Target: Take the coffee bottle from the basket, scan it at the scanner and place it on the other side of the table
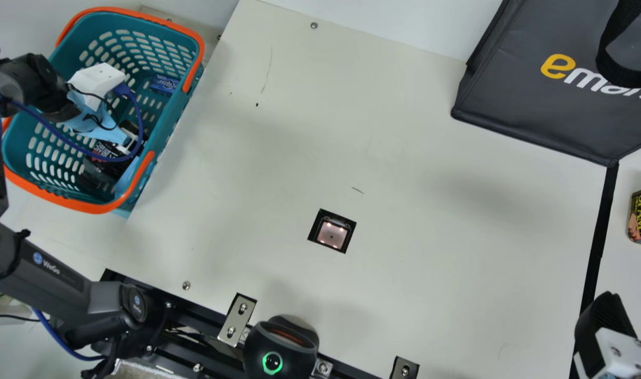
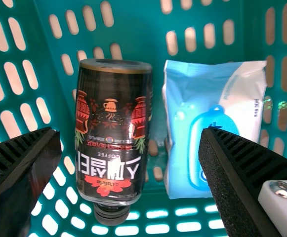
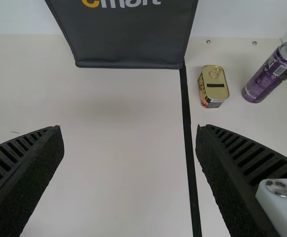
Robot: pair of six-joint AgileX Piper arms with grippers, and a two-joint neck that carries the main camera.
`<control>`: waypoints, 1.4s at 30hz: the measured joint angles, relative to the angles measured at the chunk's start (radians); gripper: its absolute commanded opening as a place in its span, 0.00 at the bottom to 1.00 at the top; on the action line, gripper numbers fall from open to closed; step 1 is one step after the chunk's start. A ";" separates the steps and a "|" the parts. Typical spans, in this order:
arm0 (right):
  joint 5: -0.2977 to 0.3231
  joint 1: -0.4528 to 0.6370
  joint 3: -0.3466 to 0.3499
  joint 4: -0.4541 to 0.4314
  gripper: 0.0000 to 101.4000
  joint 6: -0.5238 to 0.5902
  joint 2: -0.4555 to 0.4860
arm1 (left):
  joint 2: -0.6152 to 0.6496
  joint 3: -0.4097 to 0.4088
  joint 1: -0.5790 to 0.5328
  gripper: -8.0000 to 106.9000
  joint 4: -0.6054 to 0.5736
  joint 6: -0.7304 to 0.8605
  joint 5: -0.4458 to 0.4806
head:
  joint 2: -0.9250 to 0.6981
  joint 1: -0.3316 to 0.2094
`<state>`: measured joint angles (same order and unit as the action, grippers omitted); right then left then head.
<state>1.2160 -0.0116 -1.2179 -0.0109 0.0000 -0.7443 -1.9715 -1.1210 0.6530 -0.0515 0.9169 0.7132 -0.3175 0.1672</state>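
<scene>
My left gripper [image 1: 101, 113] reaches down into the teal basket [image 1: 91, 208]. The coffee bottle [image 1: 101, 166] lies there, partly covered by the gripper. In the left wrist view, my left gripper [image 2: 129, 132] is open above the dark coffee bottle [image 2: 112, 163]; the bottle's cap end and label show, and neither finger closes on it. The scanner [image 1: 332, 233] is a lit square window set in the table. My right gripper [image 1: 603, 329] stands at the main view's lower right; in the right wrist view this gripper [image 3: 129, 131] is open with nothing between its fingers.
A blue-white wipes pack [image 2: 197, 133] lies beside the bottle, and a blue packet [image 1: 164, 84] is also in the basket. Past the black strip [image 1: 599, 231] stand a SPAM can [image 3: 214, 88] and a purple can [image 3: 271, 74]. A dark bag [image 1: 536, 95] is at the far edge.
</scene>
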 measured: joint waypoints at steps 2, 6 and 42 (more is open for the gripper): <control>0.000 0.000 0.000 0.000 0.94 0.000 0.000 | -0.006 0.002 0.000 0.85 0.012 0.002 -0.002 | -0.002 0.000; 0.000 0.000 0.000 0.000 0.94 0.000 0.000 | -0.019 0.007 0.002 0.85 0.026 0.012 -0.007 | 0.000 0.000; 0.001 0.000 0.000 0.001 0.94 0.000 0.000 | -0.096 0.010 0.018 0.85 0.095 0.062 -0.018 | -0.002 0.000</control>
<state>1.2169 -0.0116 -1.2179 -0.0101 0.0000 -0.7443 -2.0673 -1.1106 0.6708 0.0432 0.9792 0.6951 -0.3191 0.1672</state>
